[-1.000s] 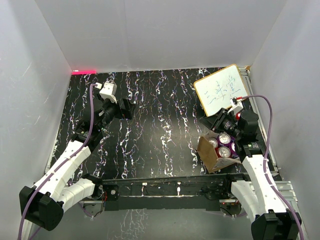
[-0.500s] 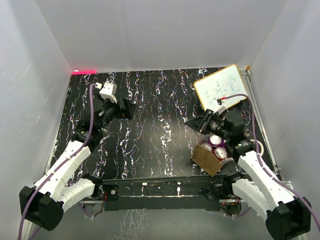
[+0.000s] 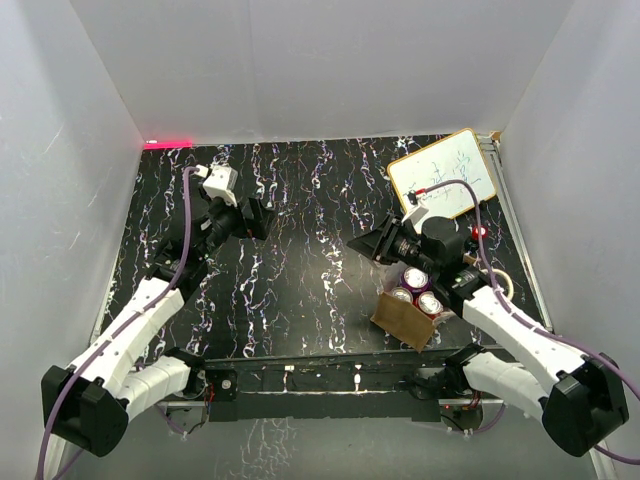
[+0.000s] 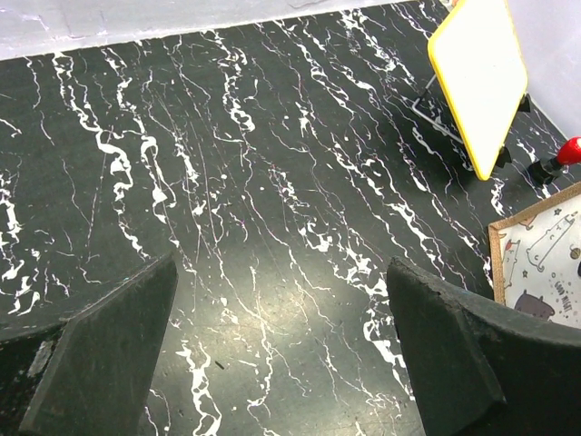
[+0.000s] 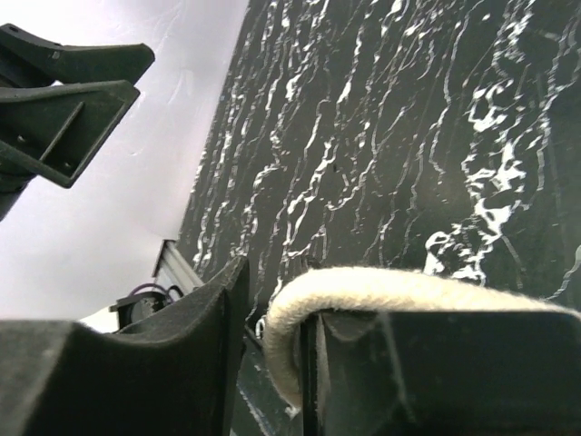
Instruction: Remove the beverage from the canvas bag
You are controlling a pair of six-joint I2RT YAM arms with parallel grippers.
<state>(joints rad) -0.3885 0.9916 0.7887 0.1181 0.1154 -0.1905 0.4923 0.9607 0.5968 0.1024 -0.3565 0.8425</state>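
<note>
While the four cans point(image 3: 430, 302) sit upright inside the canvas bag point(image 3: 403, 321), no beverage has come out, so by my reading the task proper is not yet begun. The bag stands at the near right of the desk point(image 3: 310, 270), just in front of the white board point(image 3: 455, 178) and close against the right arm, and it looks tipped a little toward the middle. The right gripper point(image 3: 368, 243) is nearly closed, pinching one cream handle point(image 5: 381, 289) of the bag, which runs over one finger and down between the two. It holds only the bag, not a can. The left gripper point(image 4: 281, 272) is spread wide and empty, hanging above bare desk well apart from the bag. What is left, I judge, is everything that counts: reaching in, gripping a can, lifting it clear and setting it down.
</note>
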